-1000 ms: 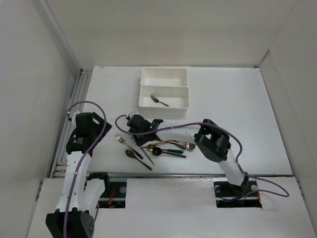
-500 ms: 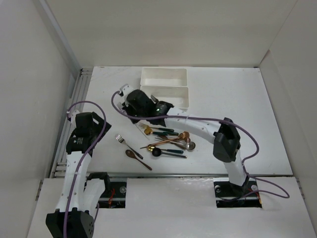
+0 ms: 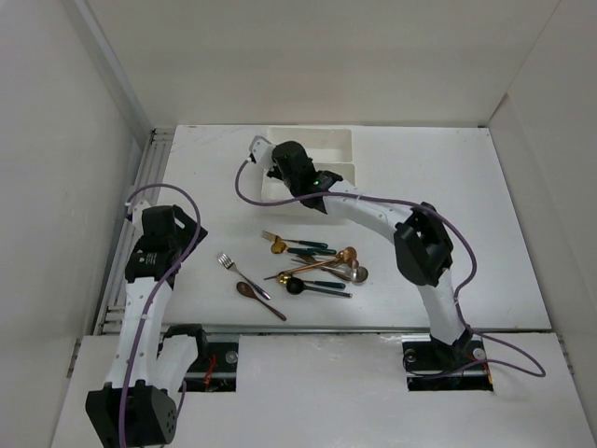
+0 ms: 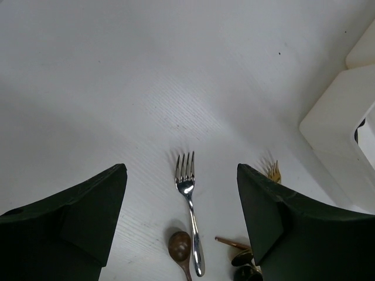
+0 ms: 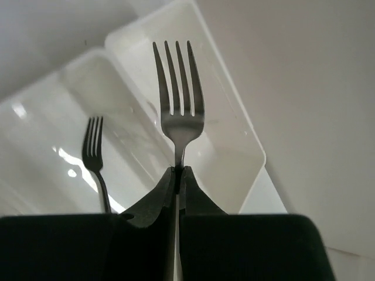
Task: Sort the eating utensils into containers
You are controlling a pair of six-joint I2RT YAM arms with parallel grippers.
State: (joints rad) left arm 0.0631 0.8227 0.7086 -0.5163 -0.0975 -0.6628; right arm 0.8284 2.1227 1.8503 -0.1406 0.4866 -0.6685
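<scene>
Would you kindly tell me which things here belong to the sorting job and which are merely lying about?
Job: held fork, right gripper, fork in tray, white trays, loose utensils.
Not of the job: purple cable, table rail.

Top camera looks down; close wrist cameras both catch the trays (image 3: pixel 317 139).

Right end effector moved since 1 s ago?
Yes. The right end effector went from the utensil pile up to the white trays, gripping a fork.
</scene>
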